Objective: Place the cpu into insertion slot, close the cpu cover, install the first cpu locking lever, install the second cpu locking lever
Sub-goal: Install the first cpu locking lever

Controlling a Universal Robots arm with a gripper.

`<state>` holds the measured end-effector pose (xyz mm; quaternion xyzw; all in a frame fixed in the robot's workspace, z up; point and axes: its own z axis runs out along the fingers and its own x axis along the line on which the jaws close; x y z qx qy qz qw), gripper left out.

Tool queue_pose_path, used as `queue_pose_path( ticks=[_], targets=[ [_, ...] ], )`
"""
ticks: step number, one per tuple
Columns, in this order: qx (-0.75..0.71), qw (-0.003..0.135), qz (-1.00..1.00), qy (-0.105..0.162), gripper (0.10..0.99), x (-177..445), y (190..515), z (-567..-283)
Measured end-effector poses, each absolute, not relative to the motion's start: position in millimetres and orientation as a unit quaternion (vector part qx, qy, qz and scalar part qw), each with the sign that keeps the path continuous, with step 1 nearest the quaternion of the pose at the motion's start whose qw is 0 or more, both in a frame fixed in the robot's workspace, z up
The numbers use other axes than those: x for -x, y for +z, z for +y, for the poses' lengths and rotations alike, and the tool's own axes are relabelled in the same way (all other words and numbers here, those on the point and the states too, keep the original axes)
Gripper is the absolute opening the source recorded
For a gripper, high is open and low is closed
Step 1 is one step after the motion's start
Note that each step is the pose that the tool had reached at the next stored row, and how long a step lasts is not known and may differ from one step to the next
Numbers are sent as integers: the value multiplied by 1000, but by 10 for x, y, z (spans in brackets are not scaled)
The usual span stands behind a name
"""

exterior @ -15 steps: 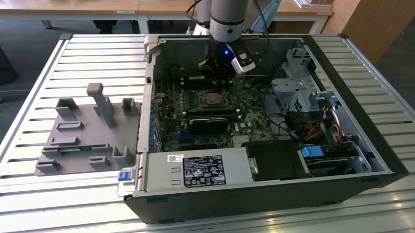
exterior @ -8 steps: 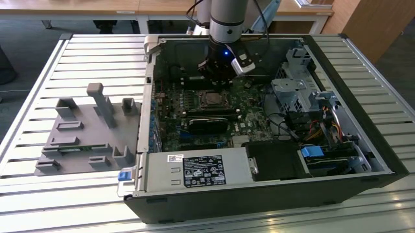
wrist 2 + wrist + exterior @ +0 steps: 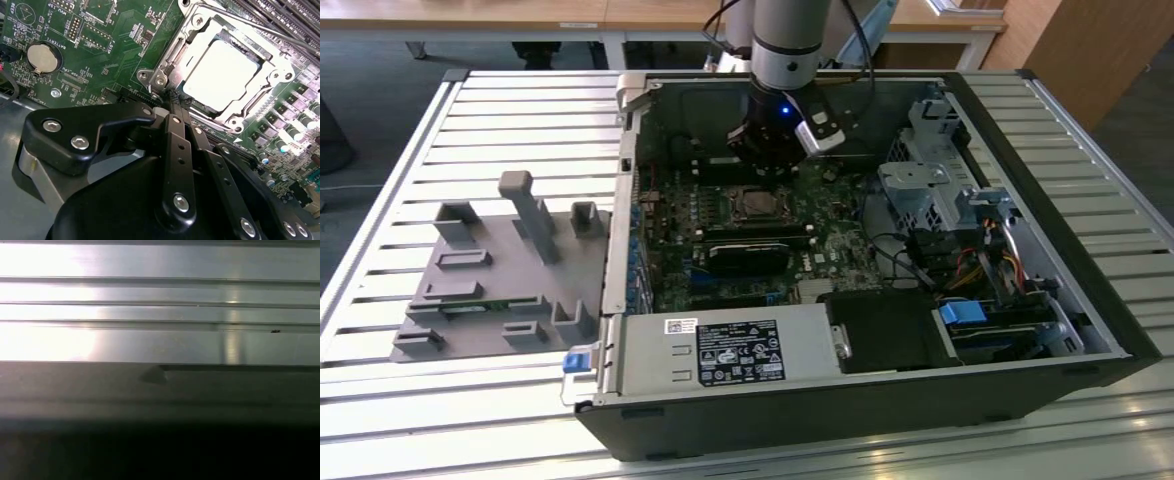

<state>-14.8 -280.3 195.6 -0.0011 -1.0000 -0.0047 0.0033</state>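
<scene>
Slatted aluminium counter (image 3: 400, 420) under an open computer case (image 3: 1067, 380), motherboard face up. Jaws (image 3: 172, 107) drawn narrow, holding nothing, tips poised just off the near corner of the socket in the second wrist view. Up and to the right of them, the cpu (image 3: 222, 75) seated flat, cpu cover (image 3: 175, 55) framing it, one thin locking lever (image 3: 260, 30) crossing the upper right. Exterior view: gripper over the board's upper centre, socket just below it in frame.
</scene>
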Motion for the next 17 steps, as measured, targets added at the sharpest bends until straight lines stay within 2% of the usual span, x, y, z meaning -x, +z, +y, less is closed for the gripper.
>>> queue_pose_path(
  ticks=[17],
  targets=[
    [1, 3, -1000, -6, 106, 148, 2097, -2804]
  ],
)
